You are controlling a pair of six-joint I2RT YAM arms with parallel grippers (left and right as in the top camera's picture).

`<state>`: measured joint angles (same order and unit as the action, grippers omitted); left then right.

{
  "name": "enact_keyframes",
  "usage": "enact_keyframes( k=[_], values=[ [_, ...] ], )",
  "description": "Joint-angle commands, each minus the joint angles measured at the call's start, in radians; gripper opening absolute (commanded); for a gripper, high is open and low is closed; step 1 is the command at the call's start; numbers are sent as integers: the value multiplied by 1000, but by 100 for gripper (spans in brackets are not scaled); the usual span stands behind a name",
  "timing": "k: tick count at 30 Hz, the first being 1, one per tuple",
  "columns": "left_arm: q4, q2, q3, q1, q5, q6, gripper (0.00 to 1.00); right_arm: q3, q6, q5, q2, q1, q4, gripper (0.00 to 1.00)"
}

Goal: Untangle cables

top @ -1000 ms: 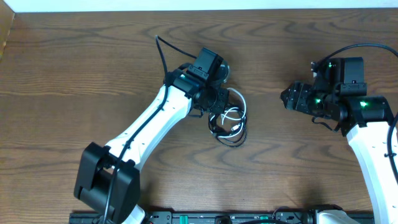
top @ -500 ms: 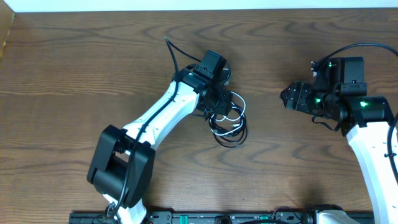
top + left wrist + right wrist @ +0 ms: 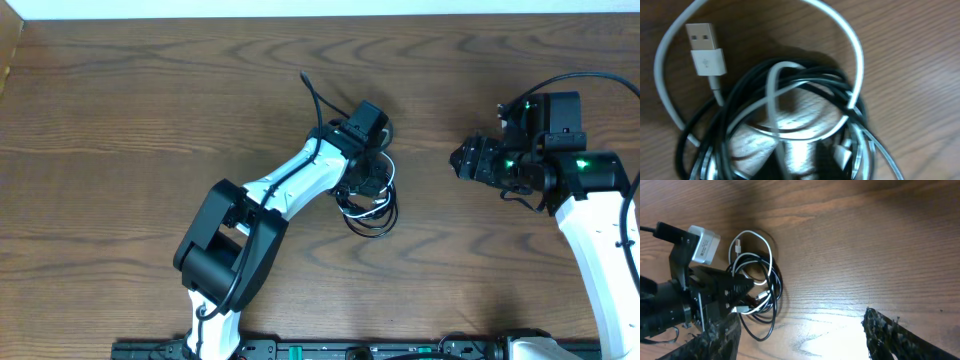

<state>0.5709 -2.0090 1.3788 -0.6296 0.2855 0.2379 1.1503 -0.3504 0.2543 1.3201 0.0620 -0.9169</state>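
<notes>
Low over the tangled cables (image 3: 370, 210) with the left gripper (image 3: 370, 182); cannot tell whether clenched or released. Directly beneath those jaws, black loops and a white USB plug (image 3: 704, 46). Released and empty at the right gripper (image 3: 462, 159), cables well ahead.

Right gripper (image 3: 801, 330) spread wide, left gripper (image 3: 371, 179) unclear

Black cables (image 3: 815, 77), white cable (image 3: 706, 61) (brown woodgrain table (image 3: 920, 60))
</notes>
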Motion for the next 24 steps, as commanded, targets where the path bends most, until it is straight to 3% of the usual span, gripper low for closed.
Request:
enact_keyframes(
  k=[1,6,15,24],
  values=[
    [-5,13,-2,16,-36,4,7,13,15,7,3,-2,-4,74],
    [18,101,7,35,2,11,7,13,15,8,3,-2,-3,74],
    [0,461,13,53,74,50,8,13,35,103,21,19,16,71],
    [-18,582,13,53,74,53,7,13,113,250,134,124,103,73]
  ],
)
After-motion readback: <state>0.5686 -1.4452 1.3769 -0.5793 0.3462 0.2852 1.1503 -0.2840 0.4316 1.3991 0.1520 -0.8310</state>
